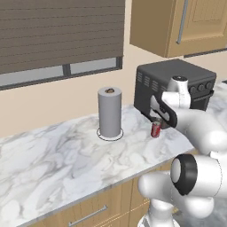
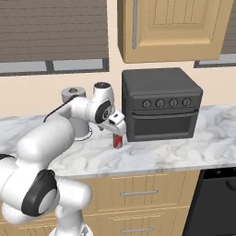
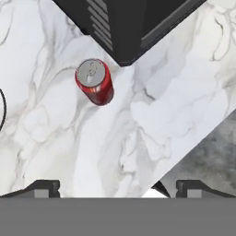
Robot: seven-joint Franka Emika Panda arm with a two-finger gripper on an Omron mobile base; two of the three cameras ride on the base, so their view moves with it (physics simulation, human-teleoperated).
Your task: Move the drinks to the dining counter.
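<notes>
The gripper (image 3: pixel 112 188) is held with its jaws wide apart and empty, above the marble worktop (image 3: pixel 152 115). The red soda can (image 3: pixel 95 82) is seen upright below and ahead of it (just beside a black toaster oven's (image 3: pixel 124 23) corner).
</notes>
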